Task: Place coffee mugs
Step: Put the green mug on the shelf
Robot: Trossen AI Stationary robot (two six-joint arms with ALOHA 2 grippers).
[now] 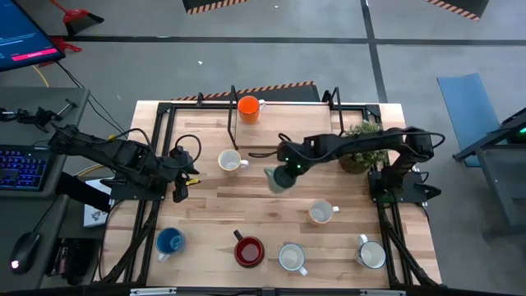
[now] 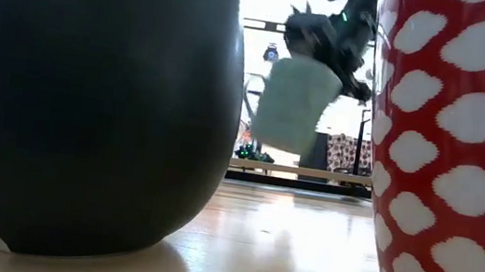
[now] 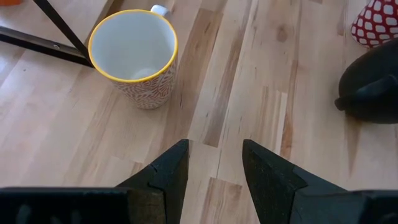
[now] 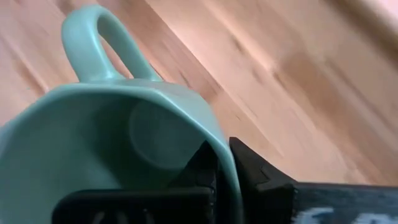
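Grey floor surrounds your wooden table in the high view, where the right gripper reaches out over the middle of the table with the teal-green mug clamped in its closed fingers. You can see the orange mug at the far edge, a white mug left of the middle, and a cream mug toward the right side. Along the near edge stand the blue mug, the dark red mug, another white mug and a grey mug nearest the right corner. The potted plant sits near the far right corner under the right arm. Your left gripper waits at the left edge. From the low view you look between a dark rounded mug and a red mug with white spots, both very close; beyond them the teal-green mug hangs tilted in the air, clear of the wood, gripped from above. In the left wrist view the two dark fingers stand apart with nothing between them, over bare wood, and a white mug with a yellow rim stands just ahead. In the right wrist view the fingers pinch the wall of the teal-green mug, one inside and one outside, its handle pointing away.
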